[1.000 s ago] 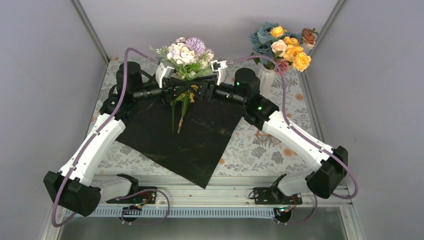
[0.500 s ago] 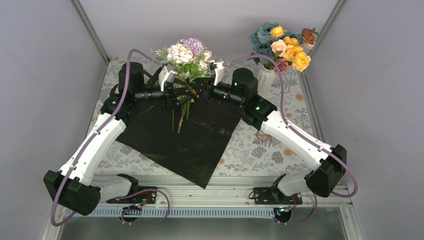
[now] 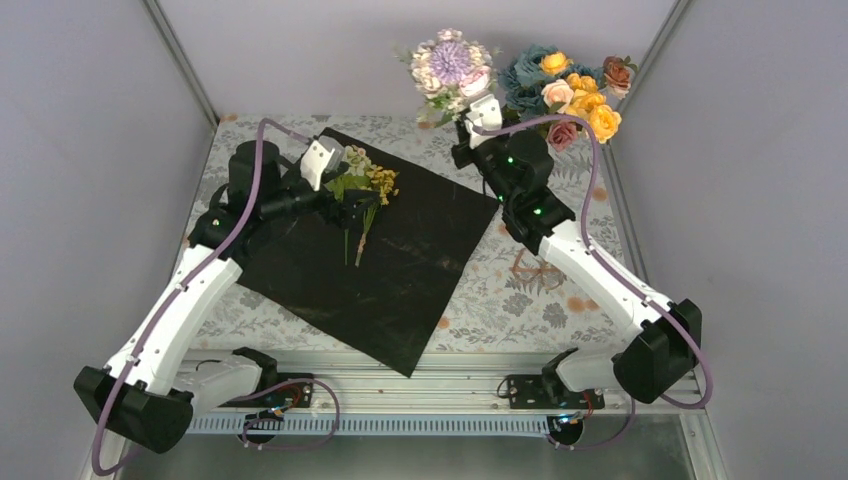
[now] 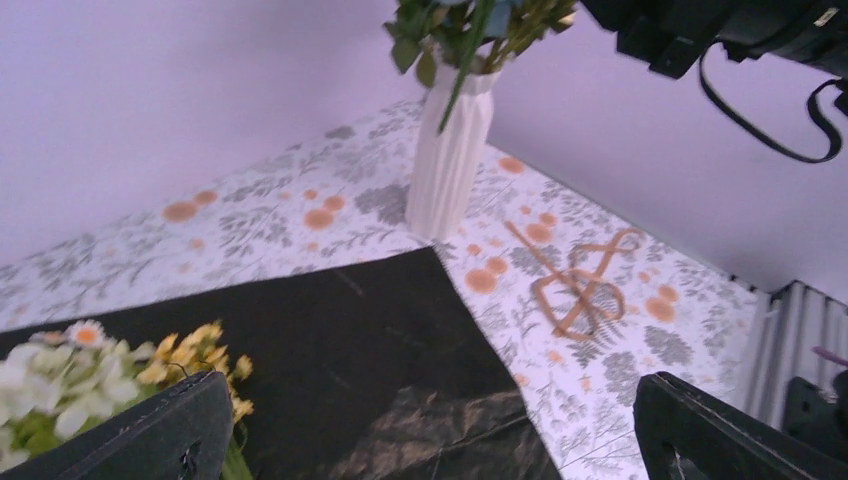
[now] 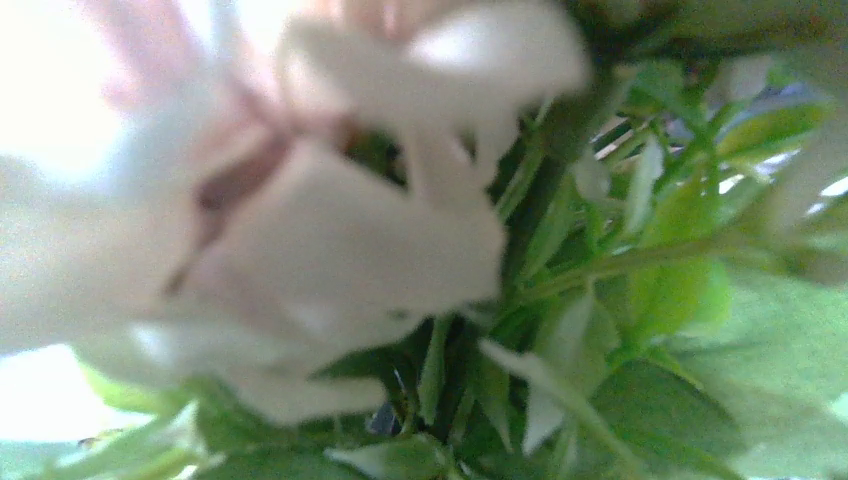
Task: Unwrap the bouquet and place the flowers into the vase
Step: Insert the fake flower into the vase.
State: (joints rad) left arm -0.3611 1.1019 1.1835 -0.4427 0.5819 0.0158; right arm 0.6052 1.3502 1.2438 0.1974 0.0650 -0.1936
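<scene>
top external view has the right gripper (image 3: 468,118) clamped on the stems of a lilac and pink bunch (image 3: 448,65), held up in the air just beside the blue and orange blooms (image 3: 570,90) standing in the vase (image 4: 452,150) at the far right corner. the left gripper (image 3: 338,188) hangs with jaws wide apart over the black sheet (image 3: 400,270), close to yellow and white sprigs (image 3: 368,185) lying on it. right wrist view shows only blurred petals and leaves.

Flowers (image 5: 420,260) fill view, very close, blurred. Pale pink-white bloom (image 5: 300,230) against green stems (image 5: 600,268) and leaves (image 5: 690,300). Fingers out of sight.
</scene>
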